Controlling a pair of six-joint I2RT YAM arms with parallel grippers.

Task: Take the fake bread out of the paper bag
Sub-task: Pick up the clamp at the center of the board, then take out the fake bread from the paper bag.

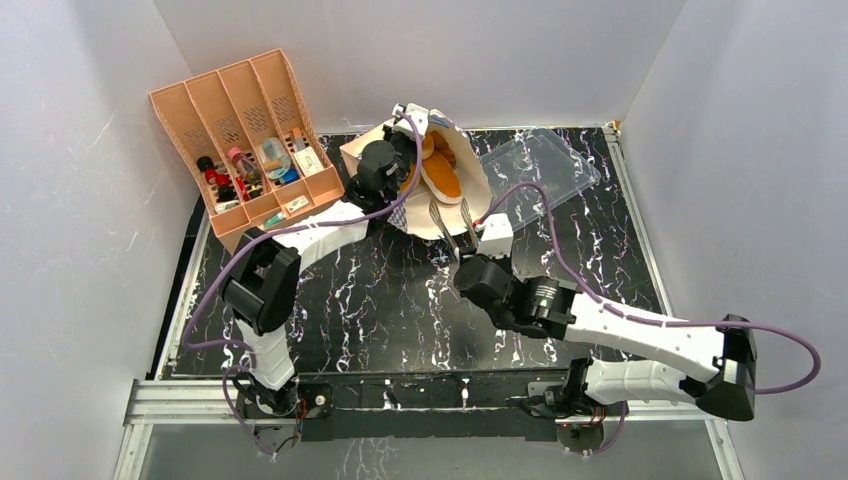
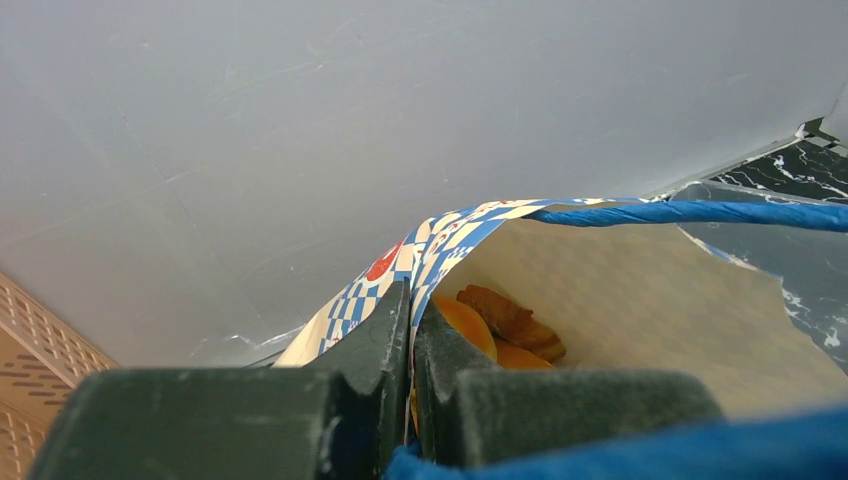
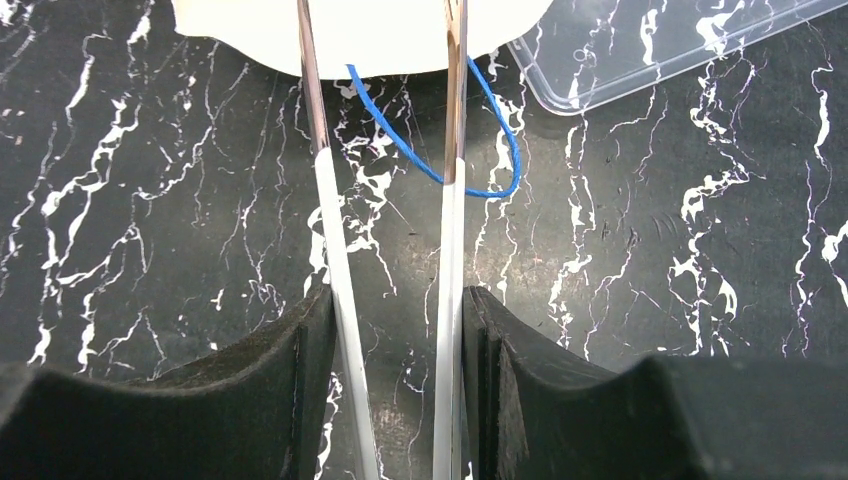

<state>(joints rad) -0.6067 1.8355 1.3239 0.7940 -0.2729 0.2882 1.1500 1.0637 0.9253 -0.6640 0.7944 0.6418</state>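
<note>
Two grippers, both busy: the left gripper (image 2: 411,335) is clamped tight on the blue-and-white checkered rim of the tan kraft paper bag (image 2: 620,290), which sits at the far middle of the black marbled table (image 1: 380,290) with its mouth gaping. The small toy fake bread (image 2: 505,318), an orange-topped loaf plus a brown piece, is inside the bag. The right gripper (image 3: 395,310) is squeezing the metal tongs (image 3: 450,230), tips reaching over the bag's cream edge. Clear plastic tray (image 1: 545,165) just right of the bag, orange slotted organiser (image 1: 240,130) off to the left.

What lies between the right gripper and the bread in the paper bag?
The metal tongs, held by the right gripper, and a blue cord handle beneath them; the right wrist view shows both.
</note>
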